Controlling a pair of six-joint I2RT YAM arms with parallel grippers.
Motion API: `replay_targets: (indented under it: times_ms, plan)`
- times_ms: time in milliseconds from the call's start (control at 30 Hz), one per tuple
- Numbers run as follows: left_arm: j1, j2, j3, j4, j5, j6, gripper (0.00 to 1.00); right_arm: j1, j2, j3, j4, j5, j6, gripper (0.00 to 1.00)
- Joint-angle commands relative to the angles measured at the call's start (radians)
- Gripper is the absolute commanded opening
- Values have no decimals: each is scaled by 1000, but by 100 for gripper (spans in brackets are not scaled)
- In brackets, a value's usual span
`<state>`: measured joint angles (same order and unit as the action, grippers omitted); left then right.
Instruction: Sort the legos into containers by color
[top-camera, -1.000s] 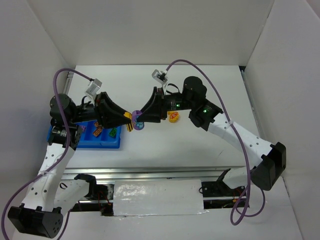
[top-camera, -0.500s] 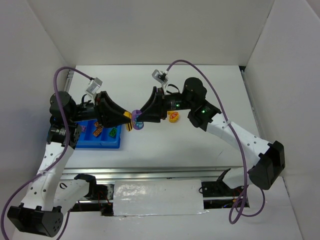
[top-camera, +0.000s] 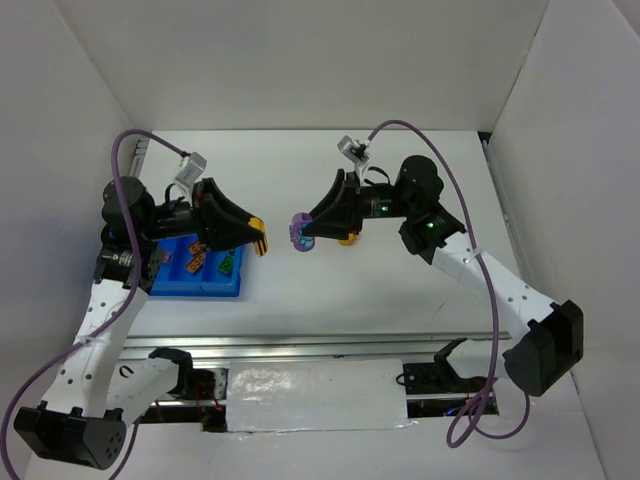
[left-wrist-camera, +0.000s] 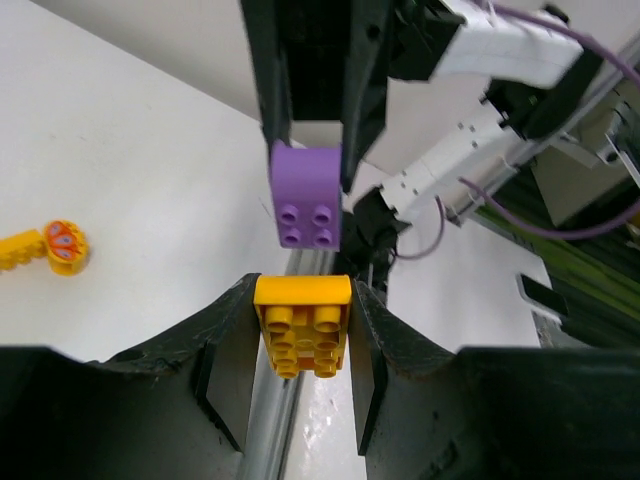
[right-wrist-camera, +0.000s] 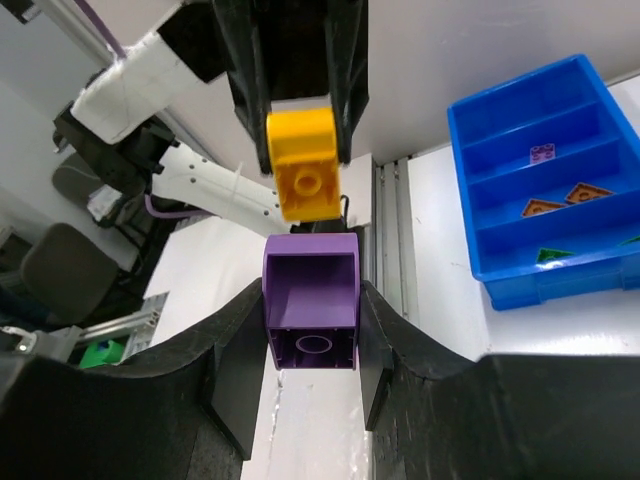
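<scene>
Two bricks are up in the air at the middle of the top view! The left pincer (top-camera: 258, 236) is clamped on a small yellow plastic brick (top-camera: 259, 229). Facing it, a little apart, the right pincer (top-camera: 303, 232) grips a small purple plastic brick (top-camera: 298, 231). Neither brick touches the white desk (top-camera: 400, 290), and there is a clear gap between them.

On progress, the shallow bright blue plastic tray (top-camera: 200, 293) sits at the left of the top view, and some sorting is already in. The right wrist view has the tray at its upper right. It shows a tiny purple piece (right-wrist-camera: 543, 153) in one compartment, two orange-red pieces (right-wrist-camera: 540, 207) in the next one down and a green piece (right-wrist-camera: 552, 255) below that. The topmost compartment looks empty.

What is left, by the look of it: each held brick has to reach a compartment, the purple one likely joining the purple piece. A yellow-and-orange piece (left-wrist-camera: 45, 247) also lies loose on the desk at the left edge of the left wrist view. Call it roughly halfway.

The top camera gives the layout, but the left arm hides part of the tray. The left wrist view shows the studs on both bricks. The right wrist view shows the purple brick's hollow underside and the tray's compartments.
</scene>
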<state>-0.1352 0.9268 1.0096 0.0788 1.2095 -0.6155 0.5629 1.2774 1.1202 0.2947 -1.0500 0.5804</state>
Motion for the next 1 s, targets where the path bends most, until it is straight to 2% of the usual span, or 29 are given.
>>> replay_targets:
  times_ms: [0,33,67,100,133,200,233,267,367,433,467,600,633,667,733,833,967]
  plan:
    - [2,-13,113,-111,-93,179,0,-23,-84,1,-72,17,-94,0]
    - [2,-11,141,-295,-169,238,0,-23,-95,13,-133,113,-135,0]
    - [2,-9,183,-363,-273,317,0,-24,-105,23,-193,164,-174,0]
    - [2,-6,193,-414,-395,330,0,-23,-121,29,-259,195,-218,0]
    - [2,-5,190,-433,-685,323,0,-24,-128,26,-276,221,-229,0]
    - [3,23,172,-470,-976,269,0,-27,-154,9,-284,309,-241,0]
    - [3,39,170,-488,-1259,248,0,-26,-161,-9,-282,318,-243,0]
    - [5,61,179,-545,-1388,205,0,-24,-167,-17,-281,329,-240,0]
    - [38,139,195,-623,-1670,207,0,-26,-176,-60,-232,300,-206,0]
    - [61,165,164,-622,-1795,218,0,-27,-174,-92,-184,257,-173,0]
    - [87,162,137,-599,-1812,235,0,-24,-168,-102,-169,245,-162,0]
    - [132,62,-84,-308,-1799,417,0,-24,-164,-123,-147,223,-128,0]
    - [163,41,-121,-184,-1797,448,0,-23,-165,-125,-147,225,-126,0]
    - [177,23,-193,-116,-1800,515,0,-12,-168,-123,-150,228,-128,0]
    - [229,10,-242,37,-1818,566,0,14,-181,-108,-178,257,-155,0]
    - [322,76,-267,123,-1753,687,0,90,-204,-83,-242,359,-220,0]
    - [413,151,-313,264,-1676,740,0,141,-249,-96,-261,428,-249,0]
